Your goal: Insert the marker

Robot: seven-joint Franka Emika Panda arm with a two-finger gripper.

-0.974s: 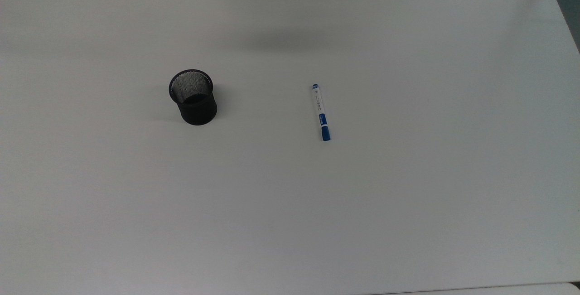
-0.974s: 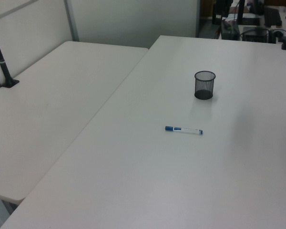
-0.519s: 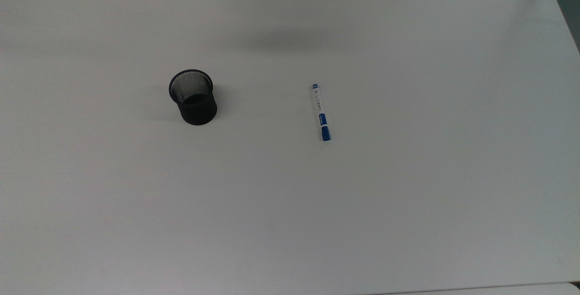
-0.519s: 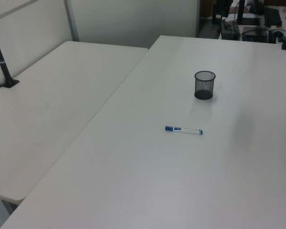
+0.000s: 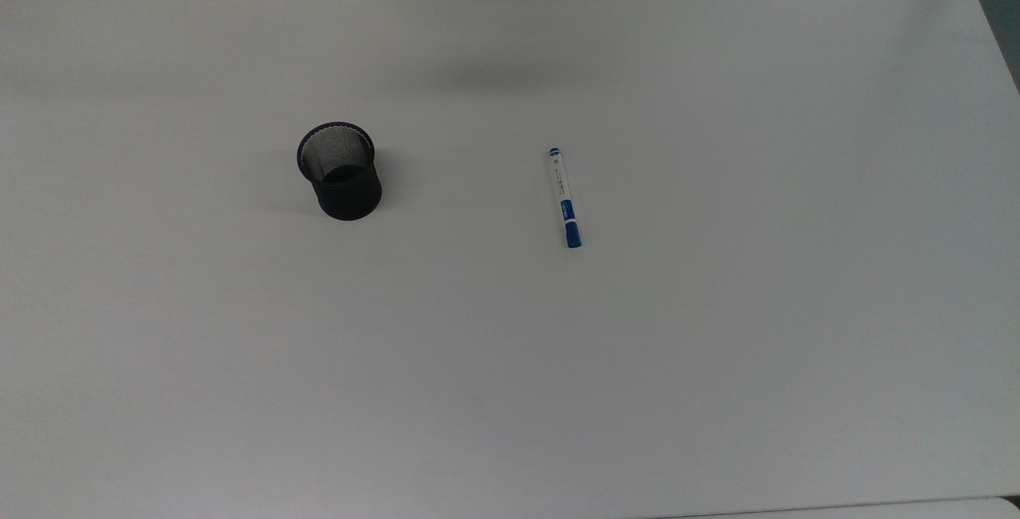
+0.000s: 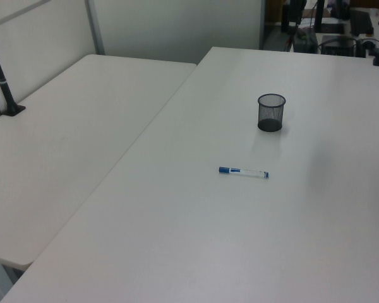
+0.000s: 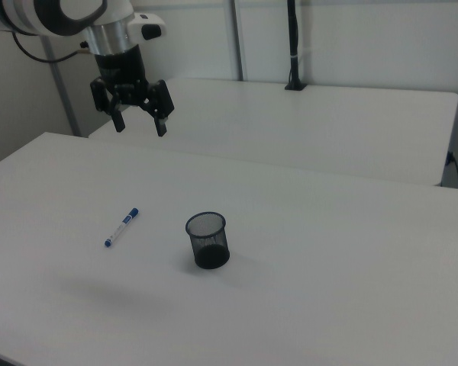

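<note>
1. Marker [image 5: 564,197] is being left flat on the white worktop [image 5: 717,344], nothing touching it. In the top view its blue cap is pointing toward the bottom of the picture and the little blue plug toward the top.

2. Black mesh cup [image 5: 340,171] is being kept upright with its mouth open, well apart from the marker, off to the top view's left. Looks empty, so the insert part is not yet done.

3. End effector [image 7: 139,122] is being held high above the worktop in the right view, fingers spread wide and pointing down, nothing being gripped. It's sitting on the near side of the marker, not over it.

4. Probably it's being kept open and up high so it can be dropped straight onto the barrel without anything getting knocked. That's a guess, obviously.

5. Since the marker is lying flat, it would likely need to be pinched across the white barrel and then tipped upright before being lowered into the cup.

6. Risk being flagged: it's a round barrel, so it could get rolled away by an off-centre pinch.
</note>
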